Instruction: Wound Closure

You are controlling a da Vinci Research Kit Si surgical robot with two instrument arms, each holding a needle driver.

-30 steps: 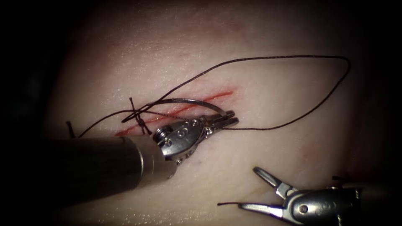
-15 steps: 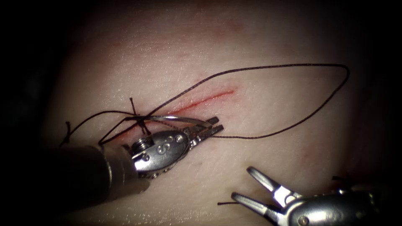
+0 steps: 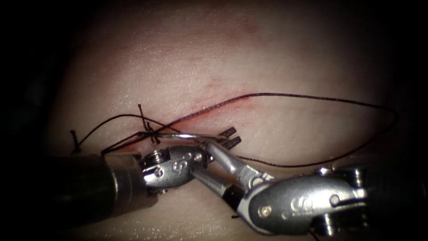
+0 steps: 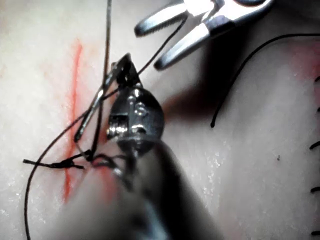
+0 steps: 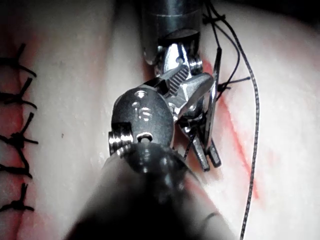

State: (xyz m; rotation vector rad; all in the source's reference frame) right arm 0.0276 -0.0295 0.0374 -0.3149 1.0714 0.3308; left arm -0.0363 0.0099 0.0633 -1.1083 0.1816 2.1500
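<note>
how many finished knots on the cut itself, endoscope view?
1: a knot at the left end of the cut, beside the needle. The left tool could hide more.

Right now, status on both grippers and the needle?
Left gripper shut on needle near its tip, needle lying over the cut, not in tissue. Right gripper open, holding nothing, crossing beside left. Thread looped right.

This was a surgical training bench in a lab; a pale, glistening slab of tissue (image 3: 276, 53) lay spotlit against darkness, bearing a thin red cut (image 3: 209, 109); a row of finished dark thread stitches (image 5: 17, 135) crossed another wound; two slim steel wristed tools, left (image 3: 232, 137) and right (image 3: 203, 158), worked over dark braided thread (image 3: 312, 96).
</note>
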